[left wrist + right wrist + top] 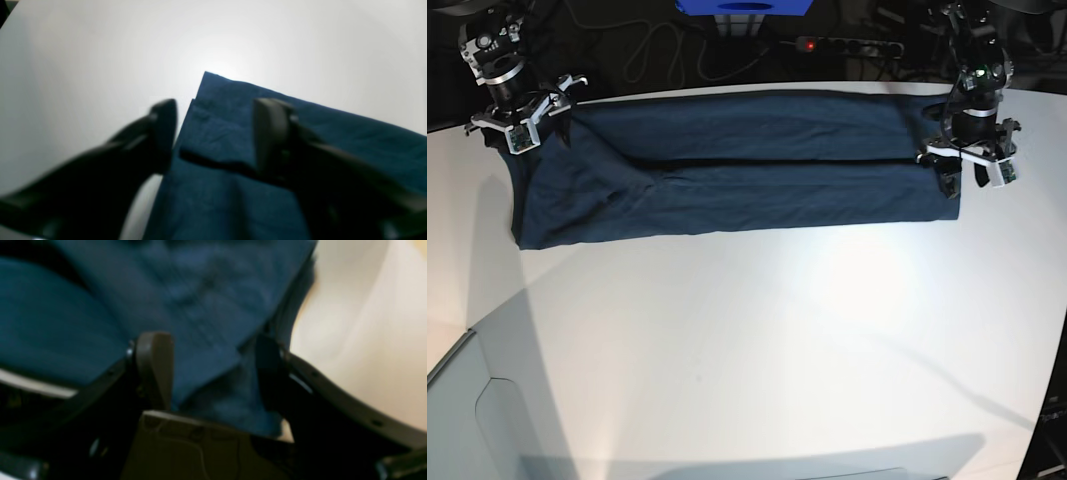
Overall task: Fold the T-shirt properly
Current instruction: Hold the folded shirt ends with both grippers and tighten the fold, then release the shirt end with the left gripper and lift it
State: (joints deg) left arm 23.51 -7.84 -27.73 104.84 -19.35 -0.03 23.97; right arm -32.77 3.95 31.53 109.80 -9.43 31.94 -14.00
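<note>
The dark navy T-shirt (737, 165) lies on the white table (777, 330), folded lengthwise into a long band across the far side. My left gripper (967, 176) hovers at the band's right end in the base view. In the left wrist view it (215, 133) is open, and its black fingers (165, 133) straddle a folded corner of the T-shirt (227, 126) without pinching it. My right gripper (524, 133) is at the band's left end. In its blurred wrist view the gripper (213, 373) is open, with T-shirt cloth (200, 306) showing between the spread fingers (155, 366).
Beyond the table's far edge lie dark cables, a power strip with a red light (807, 44) and a blue object (745, 6). The table's front-left corner is cut off at an angle (467, 340). Bare white surface stretches in front of the shirt.
</note>
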